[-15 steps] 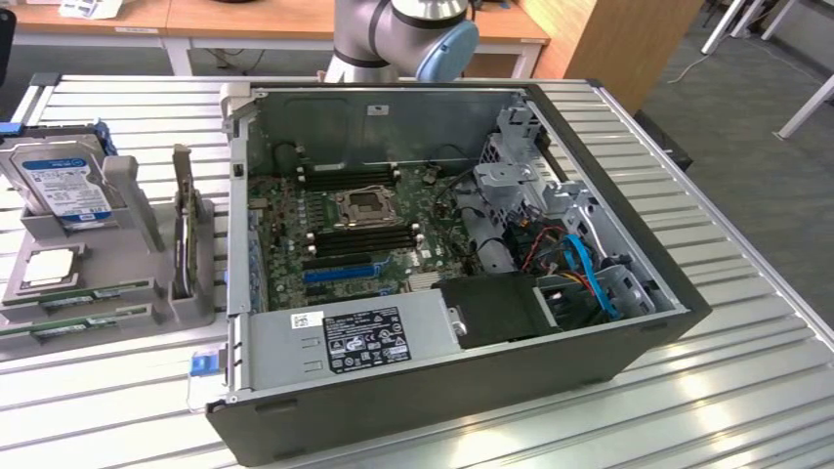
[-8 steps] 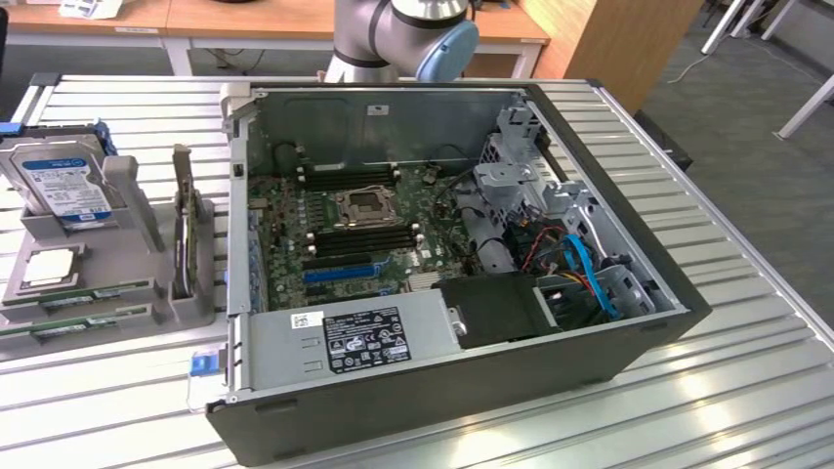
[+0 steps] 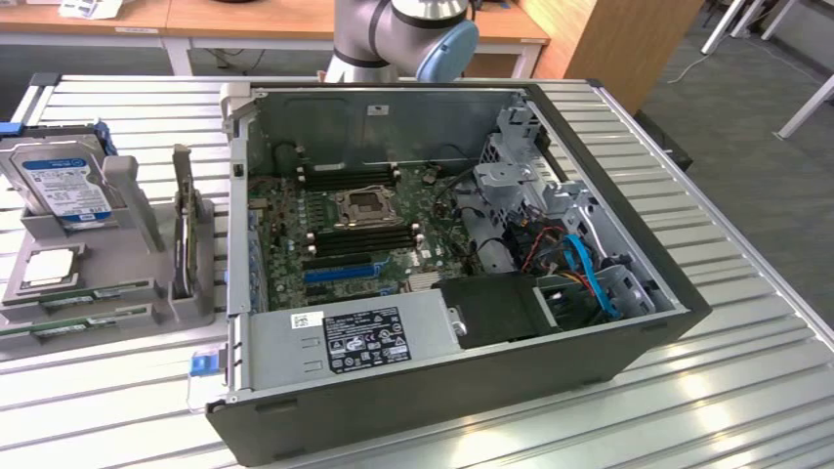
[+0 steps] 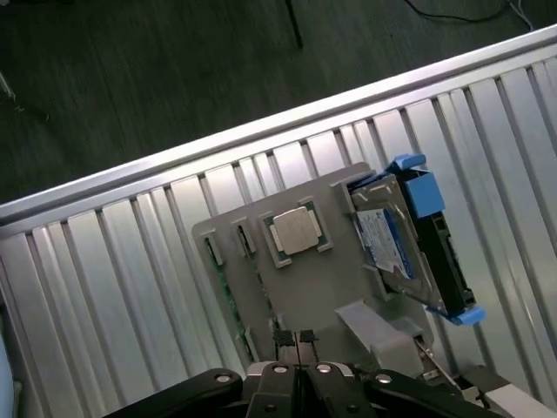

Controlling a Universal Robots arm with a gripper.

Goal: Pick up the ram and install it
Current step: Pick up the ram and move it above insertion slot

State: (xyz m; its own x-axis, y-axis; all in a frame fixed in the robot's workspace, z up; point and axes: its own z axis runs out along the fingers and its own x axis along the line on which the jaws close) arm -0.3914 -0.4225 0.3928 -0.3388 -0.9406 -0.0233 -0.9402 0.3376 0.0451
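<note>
The ram (image 3: 81, 293) is a thin green stick lying in a slot of the grey holder (image 3: 144, 293) at the exterior view's left, with a second green stick (image 3: 59, 327) just in front of it. In the wrist view the ram (image 4: 228, 296) shows as a green edge in the holder (image 4: 339, 209). My gripper (image 4: 296, 338) hangs high above the holder with its fingers shut together and nothing between them. The open computer case (image 3: 626, 264) lies on the slatted table, its black memory slots (image 3: 350, 176) bare beside the processor socket.
A blue-labelled hard drive (image 3: 59, 181) (image 4: 392, 244) stands in the holder, and a silver processor (image 3: 53, 266) (image 4: 296, 231) lies beside it. The arm's base (image 3: 397, 34) stands behind the case. The table edge (image 4: 261, 131) drops to dark floor.
</note>
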